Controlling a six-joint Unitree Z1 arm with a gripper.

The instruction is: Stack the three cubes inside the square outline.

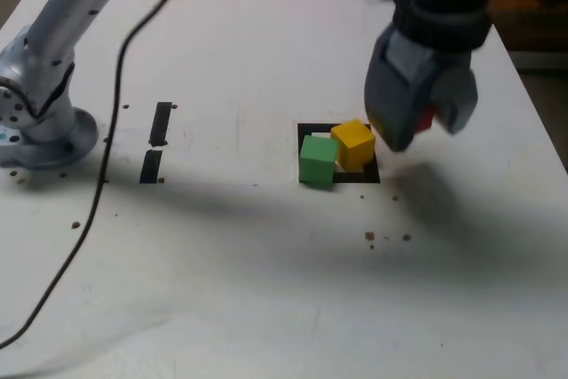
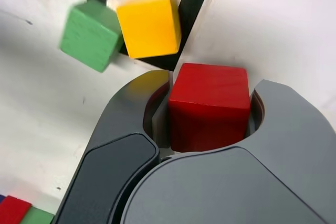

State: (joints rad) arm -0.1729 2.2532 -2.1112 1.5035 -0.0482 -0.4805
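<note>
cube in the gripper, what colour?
Red cube, clamped in the gripper; clearest in the wrist view.

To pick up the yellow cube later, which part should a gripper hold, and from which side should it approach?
Probably from above. The yellow cube sits inside the square outline, and the green cube stands right against one of its sides, though I cannot tell if they touch. So hold the two opposite flat faces that stay free. The gripper is now shut on the red cube.
</note>
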